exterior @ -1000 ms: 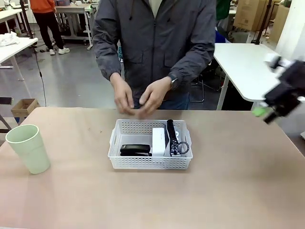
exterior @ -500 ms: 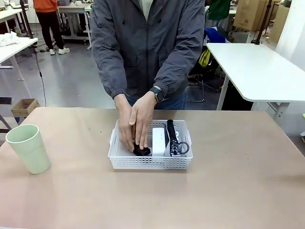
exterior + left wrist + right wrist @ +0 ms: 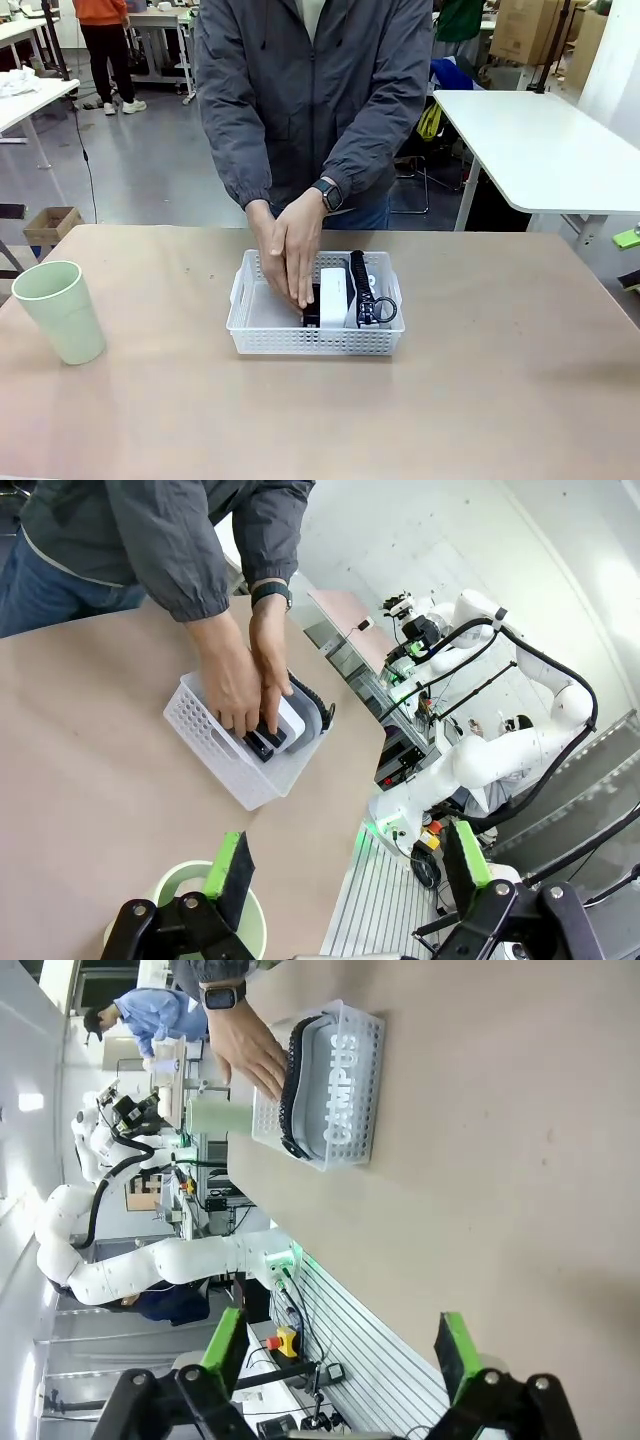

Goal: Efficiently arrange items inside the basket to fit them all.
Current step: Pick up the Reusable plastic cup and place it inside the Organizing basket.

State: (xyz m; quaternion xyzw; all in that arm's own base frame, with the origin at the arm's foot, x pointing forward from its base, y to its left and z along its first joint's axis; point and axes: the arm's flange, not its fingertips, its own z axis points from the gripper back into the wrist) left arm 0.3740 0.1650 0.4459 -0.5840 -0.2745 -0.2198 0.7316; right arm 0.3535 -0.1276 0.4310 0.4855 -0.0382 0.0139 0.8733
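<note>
Person's hands (image 3: 288, 250) hold the stapler (image 3: 311, 314) in the basket (image 3: 315, 342).
Right wrist view reads CAMPUS on the pencil case; left gripper (image 3: 348, 860) and right gripper (image 3: 340, 1348) gape empty.

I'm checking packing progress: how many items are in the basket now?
3: the stapler under the person's hands, the white box beside it, the pencil case along the right wall. The hands may hide more.

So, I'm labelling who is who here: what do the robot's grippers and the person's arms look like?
Both the left gripper and the right gripper are black, with two angular fingers faced with bright green pads. The person's hands come out of dark grey jacket sleeves with gathered cuffs; one wrist bears a black watch.
</note>
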